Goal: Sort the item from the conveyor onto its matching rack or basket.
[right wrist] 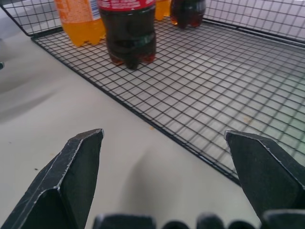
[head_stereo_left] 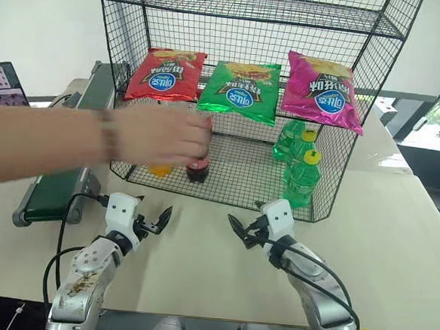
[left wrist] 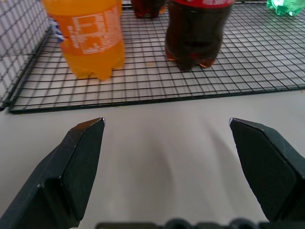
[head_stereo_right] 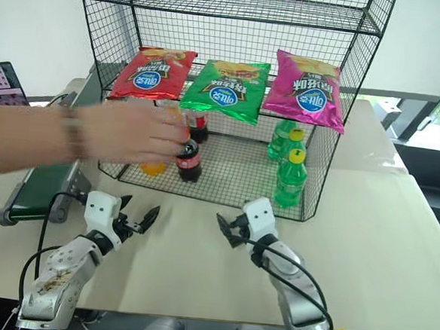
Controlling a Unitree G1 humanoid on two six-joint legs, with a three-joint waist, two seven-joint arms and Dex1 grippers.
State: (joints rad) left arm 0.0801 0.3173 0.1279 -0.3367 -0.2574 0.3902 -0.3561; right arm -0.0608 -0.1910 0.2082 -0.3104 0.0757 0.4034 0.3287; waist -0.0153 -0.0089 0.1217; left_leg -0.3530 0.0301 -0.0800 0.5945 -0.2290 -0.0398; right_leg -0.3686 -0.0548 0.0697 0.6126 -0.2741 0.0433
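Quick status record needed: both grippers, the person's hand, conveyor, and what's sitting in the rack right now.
left gripper: open, holding nothing, over the table
right gripper: open, holding nothing, facing the wire rack
person's hand: in front of the rack and the cola bottle
orange-drink bottle: bottom tier, beside the cola
green soda bottles: bottom tier, robot's right
chip bags: red, green, pink on middle tier
conveyor: visible belt bare

Ahead of both open jaws: cola bottle [head_stereo_right: 188, 161] upright beside orange bottle [left wrist: 90, 38], person's hand [head_stereo_right: 131, 132] in front of the cola. Above: red [head_stereo_left: 166, 76], green [head_stereo_left: 240, 89], pink [head_stereo_left: 321, 90] chip bags.
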